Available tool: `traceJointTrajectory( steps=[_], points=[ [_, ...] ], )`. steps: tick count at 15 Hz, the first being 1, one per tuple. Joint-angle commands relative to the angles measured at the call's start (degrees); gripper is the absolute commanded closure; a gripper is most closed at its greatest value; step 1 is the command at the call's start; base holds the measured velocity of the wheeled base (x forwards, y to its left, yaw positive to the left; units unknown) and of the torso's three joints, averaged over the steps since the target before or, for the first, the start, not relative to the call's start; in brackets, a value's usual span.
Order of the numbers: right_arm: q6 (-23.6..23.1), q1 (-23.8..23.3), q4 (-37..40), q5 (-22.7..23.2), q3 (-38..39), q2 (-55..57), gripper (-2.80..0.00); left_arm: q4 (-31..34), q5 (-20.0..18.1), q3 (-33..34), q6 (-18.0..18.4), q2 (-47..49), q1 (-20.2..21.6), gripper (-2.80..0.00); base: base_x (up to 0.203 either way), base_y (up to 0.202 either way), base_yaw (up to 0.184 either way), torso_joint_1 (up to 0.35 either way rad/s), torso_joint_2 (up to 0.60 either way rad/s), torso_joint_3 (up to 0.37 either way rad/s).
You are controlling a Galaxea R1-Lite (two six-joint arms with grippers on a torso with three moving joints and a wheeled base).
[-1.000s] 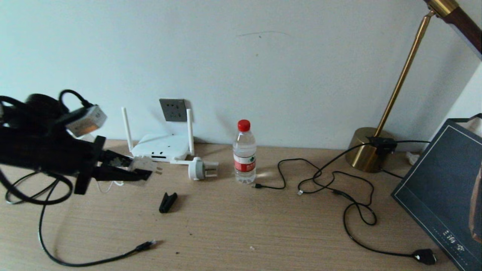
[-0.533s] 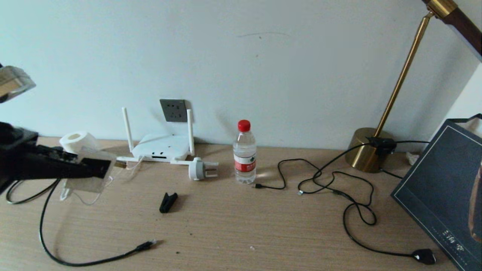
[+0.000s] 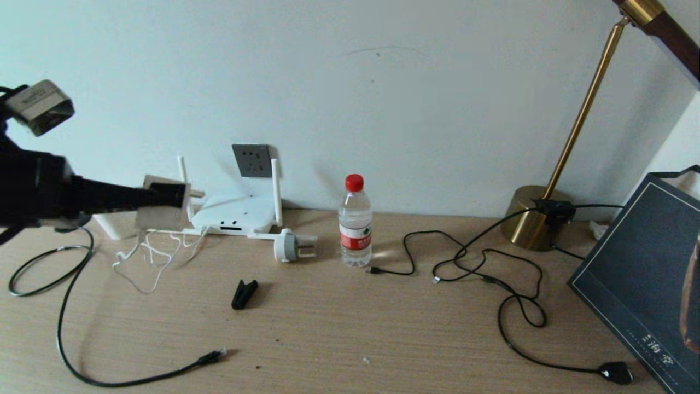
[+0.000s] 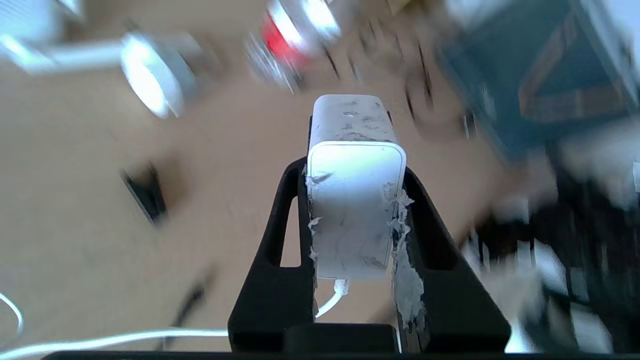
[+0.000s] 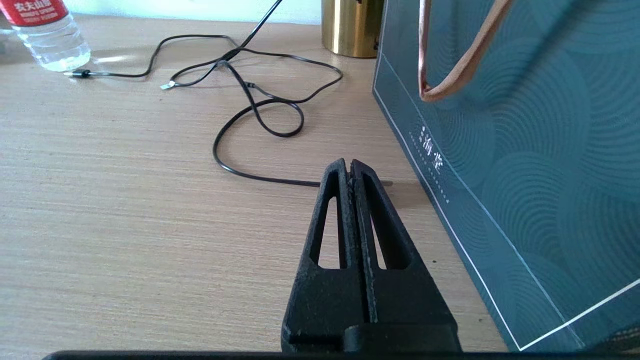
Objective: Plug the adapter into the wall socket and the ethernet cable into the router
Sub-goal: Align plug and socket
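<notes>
My left gripper (image 3: 174, 198) is shut on the adapter (image 3: 159, 209), a small white cube held above the table just left of the router (image 3: 234, 213). In the left wrist view the adapter (image 4: 354, 200) sits clamped between both fingers of the left gripper (image 4: 355, 172). Its thin white cord (image 3: 149, 256) trails in loops on the table. The dark grey wall socket (image 3: 251, 160) is on the wall behind the router, to the right of the adapter. The ethernet cable (image 3: 212, 358) lies near the table's front left. My right gripper (image 5: 348, 167) is shut and empty, low over the table beside the bag.
A round white-grey plug (image 3: 286, 244), a black clip (image 3: 243, 294) and a water bottle (image 3: 355, 221) stand near the router. Thin black cables (image 3: 481, 262) sprawl right of the bottle. A brass lamp base (image 3: 531, 219) and a dark blue bag (image 3: 645, 273) fill the right side.
My left arm, after swinging left, has risen and moved toward the wall with the adapter, now level with the router's left antenna. The white cord has spread out on the table.
</notes>
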Motion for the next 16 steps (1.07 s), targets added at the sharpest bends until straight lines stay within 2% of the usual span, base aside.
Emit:
traceJointTrajectory(
  steps=[1, 3, 5, 6, 8, 9, 10, 11, 14, 16],
  points=[
    [0.0, 0.01, -0.01, 0.0, 0.0, 0.04, 0.0, -26.92, 8.77, 6.37, -13.79, 3.23, -2.98, 0.0, 0.0, 0.0, 0.0, 0.0, 0.0, 0.0],
    [0.0, 0.01, -0.01, 0.0, 0.0, 0.04, 0.0, -46.47, 23.76, 12.7, -16.48, 9.45, -7.44, 0.0, 0.0, 0.0, 0.0, 0.0, 0.0, 0.0],
    [0.0, 0.01, -0.01, 0.0, 0.0, 0.04, 0.0, -61.99, 35.55, 15.75, -15.43, 18.51, -10.62, 0.0, 0.0, 0.0, 0.0, 0.0, 0.0, 0.0],
    [0.0, 0.01, -0.01, 0.0, 0.0, 0.04, 0.0, -69.45, 39.86, 16.25, -13.06, 23.44, -11.44, 0.0, 0.0, 0.0, 0.0, 0.0, 0.0, 0.0],
    [0.0, 0.01, -0.01, 0.0, 0.0, 0.04, 0.0, -88.47, 46.51, 16.11, -5.5, 33.0, -12.49, 0.0, 0.0, 0.0, 0.0, 0.0, 0.0, 0.0],
    [0.0, 0.01, -0.01, 0.0, 0.0, 0.04, 0.0, -96.98, 48.87, 15.63, -1.3, 36.76, -12.83, 0.0, 0.0, 0.0, 0.0, 0.0, 0.0, 0.0],
    [0.0, 0.01, -0.01, 0.0, 0.0, 0.04, 0.0, -102.57, 50.46, 15.07, 2.3, 39.32, -13.04, 0.0, 0.0, 0.0, 0.0, 0.0, 0.0, 0.0],
    [0.0, 0.01, -0.01, 0.0, 0.0, 0.04, 0.0, -106.33, 51.46, 14.54, 4.31, 40.88, -13.23, 0.0, 0.0, 0.0, 0.0, 0.0, 0.0, 0.0],
    [0.0, 0.01, -0.01, 0.0, 0.0, 0.04, 0.0, -111.92, 51.81, 12.87, 5.7, 43.03, -13.31, 0.0, 0.0, 0.0, 0.0, 0.0, 0.0, 0.0],
    [0.0, 0.01, -0.01, 0.0, 0.0, 0.04, 0.0, -112.5, 51.55, 12.87, 5.71, 43.19, -13.39, 0.0, 0.0, 0.0, 0.0, 0.0, 0.0, 0.0]
  ],
)
